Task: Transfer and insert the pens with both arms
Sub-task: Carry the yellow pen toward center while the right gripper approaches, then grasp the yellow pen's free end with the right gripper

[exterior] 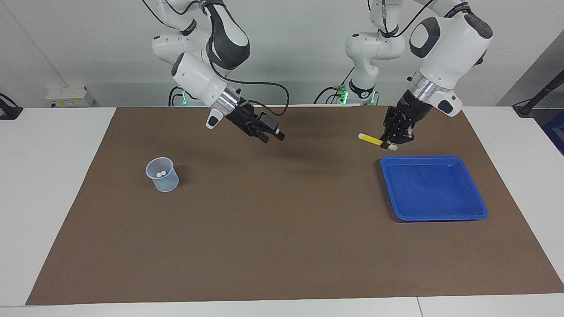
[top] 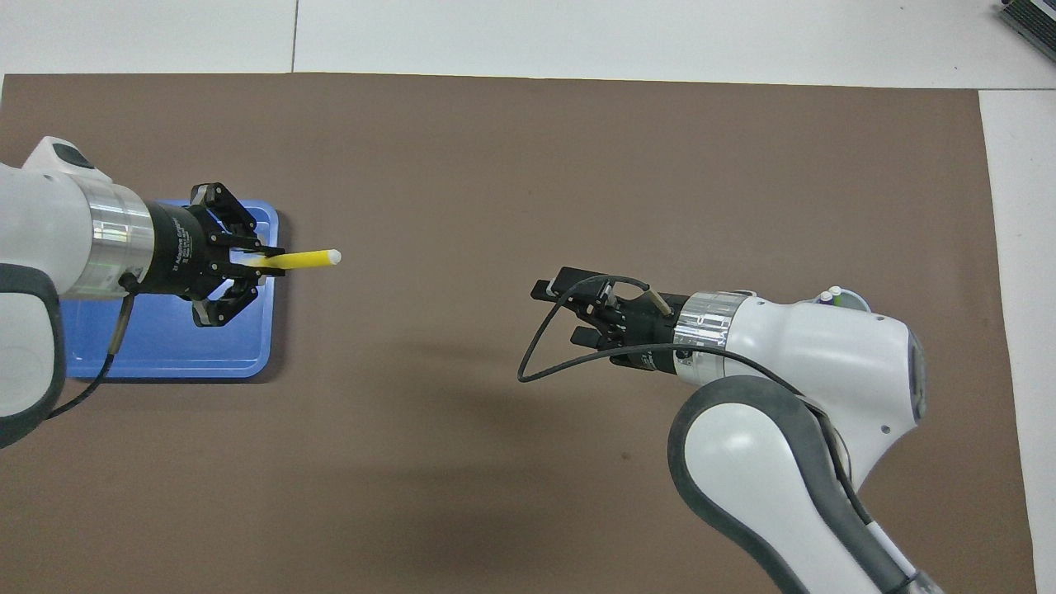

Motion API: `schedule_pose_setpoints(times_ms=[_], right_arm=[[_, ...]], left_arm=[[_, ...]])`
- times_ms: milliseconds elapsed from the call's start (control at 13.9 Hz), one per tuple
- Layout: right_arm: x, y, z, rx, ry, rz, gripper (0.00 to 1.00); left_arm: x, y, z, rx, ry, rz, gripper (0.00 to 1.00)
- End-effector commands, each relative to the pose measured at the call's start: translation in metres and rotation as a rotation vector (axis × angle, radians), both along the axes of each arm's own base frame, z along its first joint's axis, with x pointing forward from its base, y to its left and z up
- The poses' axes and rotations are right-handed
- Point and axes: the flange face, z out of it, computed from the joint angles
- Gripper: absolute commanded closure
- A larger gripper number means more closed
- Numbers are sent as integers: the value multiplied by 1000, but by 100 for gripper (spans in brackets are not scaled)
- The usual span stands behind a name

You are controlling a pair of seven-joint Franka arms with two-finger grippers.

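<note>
Bare brown mat [exterior: 282, 229] between cup [exterior: 162, 174] and blue tray [exterior: 434, 189]; passage open.

Robotics lab, two white arms mounted at a bench [exterior: 53, 185] covered by a brown mat [exterior: 282, 246], bare pale walls, trailing cables, green base lights

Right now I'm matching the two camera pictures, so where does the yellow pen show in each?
Facing view: the yellow pen hangs level in the left gripper, above the mat beside the blue tray, at its robot-side edge.
Overhead view: the yellow pen juts from the left gripper past the tray's edge.
Shared landmark: the blue tray.
</note>
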Motion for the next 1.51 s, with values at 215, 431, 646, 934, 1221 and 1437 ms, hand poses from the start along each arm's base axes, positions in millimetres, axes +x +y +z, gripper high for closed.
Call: schedule_pose_setpoints(times_ms=[215, 431, 646, 934, 1221, 1437], right_arm=[[-13, 14, 14, 128, 25, -128, 0], [-24, 48, 30, 140, 27, -98, 0], [-32, 69, 45, 164, 30, -99, 0], [-41, 89, 57, 176, 9, -112, 0], [-31, 107, 77, 162, -8, -100, 0], [-33, 124, 80, 135, -4, -79, 0]], left_arm=[[-47, -31, 5, -46, 47, 84, 100], [-59, -48, 4, -51, 56, 98, 100], [-69, -56, 4, -50, 59, 95, 100], [-77, -63, 3, -51, 57, 91, 100], [-86, -67, 4, -51, 53, 79, 100], [-89, -67, 6, -52, 49, 77, 100]])
